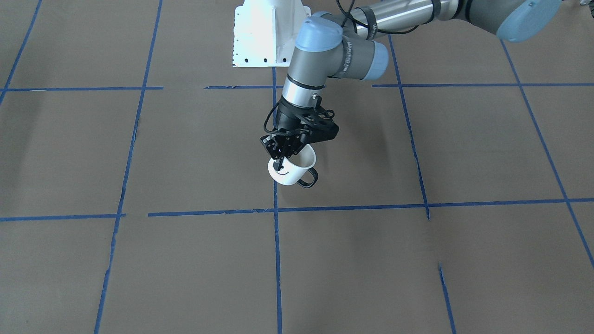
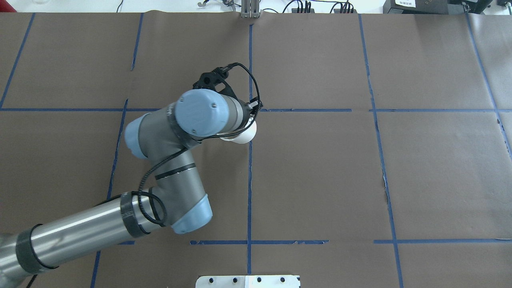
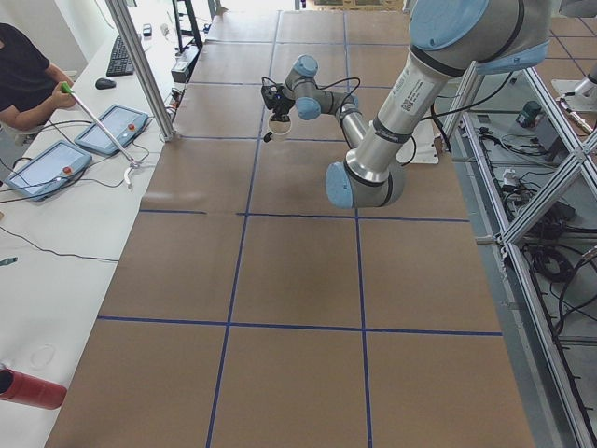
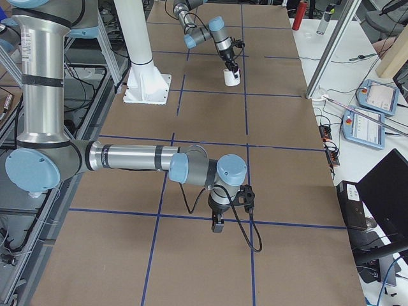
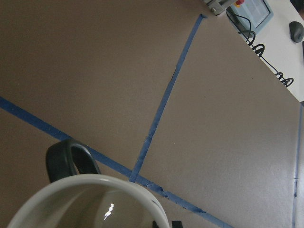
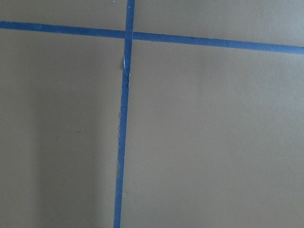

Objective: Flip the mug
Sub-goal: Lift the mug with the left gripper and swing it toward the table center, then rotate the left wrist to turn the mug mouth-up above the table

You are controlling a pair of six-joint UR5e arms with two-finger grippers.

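Tilted over a blue tape line (image 1: 277,241), possibly lifted: small white enamel mug (image 1: 288,176) with black handle, rim clamped in left gripper (image 1: 281,158). State of right gripper (image 4: 217,224): empty; open or closed, cannot tell.

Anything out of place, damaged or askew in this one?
The mug is tilted, opening up, pinched at its rim by the left hand. The blue tape line is ragged at one spot right of centre in the overhead view. Nothing spilled.
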